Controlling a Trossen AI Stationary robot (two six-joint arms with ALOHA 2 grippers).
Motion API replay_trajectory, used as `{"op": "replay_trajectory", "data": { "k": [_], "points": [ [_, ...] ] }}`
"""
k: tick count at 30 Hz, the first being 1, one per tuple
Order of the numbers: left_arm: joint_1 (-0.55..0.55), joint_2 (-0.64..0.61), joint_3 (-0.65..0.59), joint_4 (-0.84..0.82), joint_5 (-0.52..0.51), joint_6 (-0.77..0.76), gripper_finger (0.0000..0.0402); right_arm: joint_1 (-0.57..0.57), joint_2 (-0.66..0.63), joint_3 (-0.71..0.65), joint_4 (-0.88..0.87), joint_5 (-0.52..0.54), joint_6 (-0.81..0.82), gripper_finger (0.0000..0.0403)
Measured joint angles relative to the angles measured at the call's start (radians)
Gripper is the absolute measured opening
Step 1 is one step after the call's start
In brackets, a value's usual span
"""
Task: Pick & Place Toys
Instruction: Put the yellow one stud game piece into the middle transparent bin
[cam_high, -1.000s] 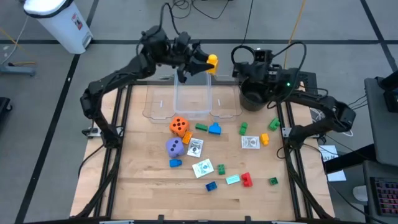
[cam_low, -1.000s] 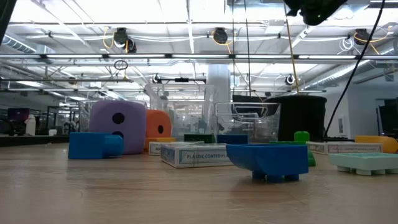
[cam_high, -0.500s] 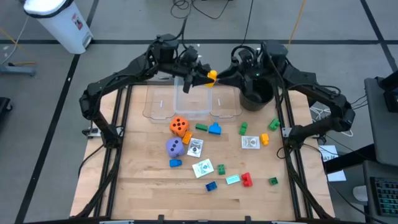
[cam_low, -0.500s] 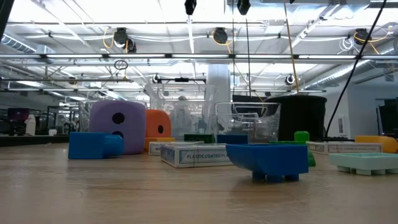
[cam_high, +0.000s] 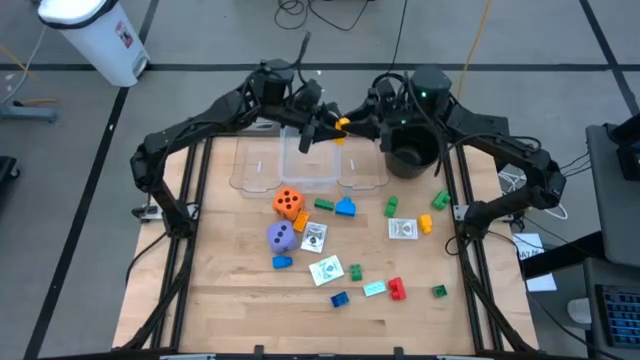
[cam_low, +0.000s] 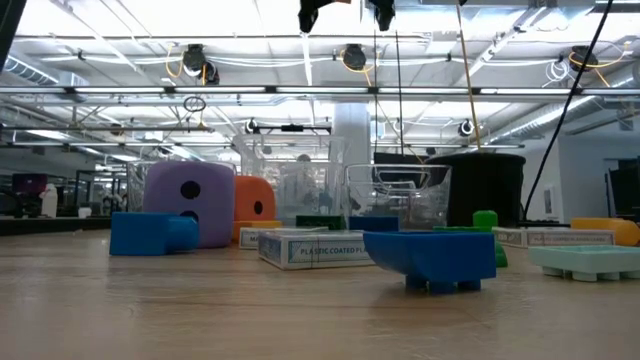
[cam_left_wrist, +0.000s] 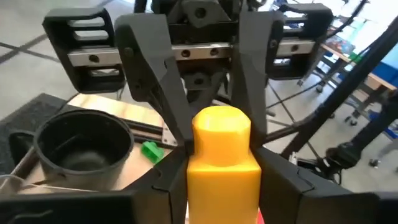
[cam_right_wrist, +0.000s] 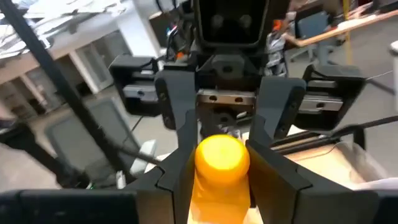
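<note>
- Hanging in the air above the far edge of the table (cam_high: 240, 320), a yellow block (cam_high: 342, 124) is clamped between the two grippers, which meet nose to nose over the gap between the clear tub (cam_high: 310, 160) and the black pot (cam_high: 410, 158).
- The left gripper (cam_high: 322, 128) is seen with its fingers (cam_left_wrist: 155, 180) narrowed onto the flat sides of the block's square lower body; the right gripper (cam_high: 362, 124) is closed around the same block, its fingers (cam_right_wrist: 176, 171) flanking the rounded stud end.
- The block is judged light, rigid and hollow-moulded, so little squeeze is needed and no crushing is expected.
- Its glossy plastic is judged slippery: the flat side faces are the better place to be taken, since the round stud offers only a thin line of contact and could swivel.
- With both grips on at once, a twist or tug between the arms could pop the piece free; one grip is best loosened only when the other is square.
- The remaining toys are left on the table nearer the camera: an orange die (cam_high: 288, 203), a purple die (cam_high: 282, 237), white cards (cam_high: 403, 229) and small blocks scattered to the right.
</note>
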Motion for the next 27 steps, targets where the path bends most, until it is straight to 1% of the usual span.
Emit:
{"op": "replay_trajectory", "data": {
  "k": [2,6,9,14,16,18,21,23,25,27],
  "points": [
    [0.002,-0.001,0.0,0.004,-0.004,0.0,0.0154,-0.001,-0.001,0.0,0.001,0.024,-0.008,0.0134],
    [0.002,-0.001,0.0,0.004,-0.006,0.001,0.0136,-0.001,-0.001,0.0,-0.005,0.022,-0.013,0.0134],
    [0.002,-0.002,0.0,0.009,-0.021,0.003,0.0133,-0.001,0.004,0.0,-0.006,0.021,-0.013,0.0127],
    [0.002,-0.002,0.0,0.038,-0.024,0.001,0.0155,-0.002,0.003,0.001,-0.005,0.022,-0.017,0.0108],
    [0.001,-0.002,0.0,0.036,-0.023,0.002,0.0158,-0.002,0.004,0.001,-0.007,0.009,-0.017,0.0108],
    [0.001,-0.002,0.0,0.038,-0.025,0.001,0.0151,-0.003,0.005,0.001,-0.009,-0.014,-0.017,0.0108],
    [0.001,-0.002,0.0,0.039,-0.024,0.002,0.0137,-0.003,0.005,0.001,-0.009,-0.019,-0.02,0.0108],
    [0.001,-0.002,0.0,0.044,-0.024,0.001,0.0136,-0.003,0.005,0.001,-0.005,-0.022,-0.024,0.0108],
    [0.001,-0.002,0.0,0.044,-0.023,0.002,0.0147,-0.009,0.005,0.0,0.001,-0.022,-0.023,0.0107],
    [0.001,-0.003,0.0,0.049,-0.022,-0.007,0.0172,-0.018,0.005,0.0,0.007,-0.028,-0.024,0.0107]
  ]
}}
